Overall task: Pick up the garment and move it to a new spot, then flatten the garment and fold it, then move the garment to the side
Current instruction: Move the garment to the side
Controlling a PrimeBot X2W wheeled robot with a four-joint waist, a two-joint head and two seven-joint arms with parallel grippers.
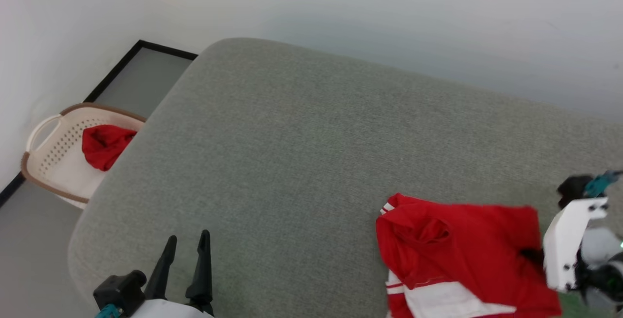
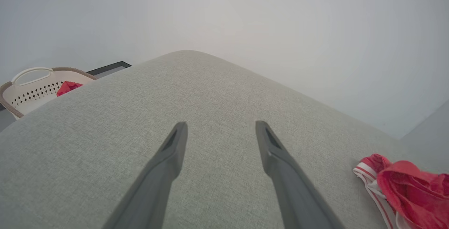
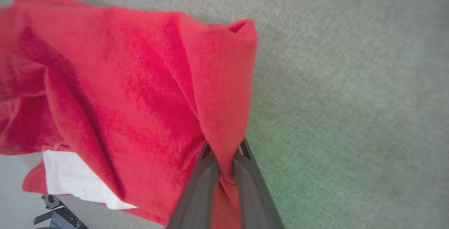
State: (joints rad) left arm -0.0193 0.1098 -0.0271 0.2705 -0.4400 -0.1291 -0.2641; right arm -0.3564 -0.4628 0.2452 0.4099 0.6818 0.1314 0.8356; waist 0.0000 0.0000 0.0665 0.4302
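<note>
Pinched in right claw (image 3: 224, 150): red fold of garment (image 3: 140, 92), crumpled on grey desk (image 1: 302, 128), near right part. Spread apart and empty, left claw (image 2: 221, 123) low over near left edge. Beyond left edge, cream basket (image 1: 44, 162) with red cloth (image 1: 102, 145).

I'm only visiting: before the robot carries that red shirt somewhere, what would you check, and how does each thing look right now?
1. Right gripper shut on the garment: ok, its fingers pinch a red fold.
2. Left gripper free: ok, open and holding nothing.
3. Room on the grey surface for a new spot: ok, there is a wide stretch left of the garment.
4. Garment flat: not ok, it is bunched and creased.
5. Garment wholly on the surface: cannot tell, it runs past the head view's bottom edge.
</note>
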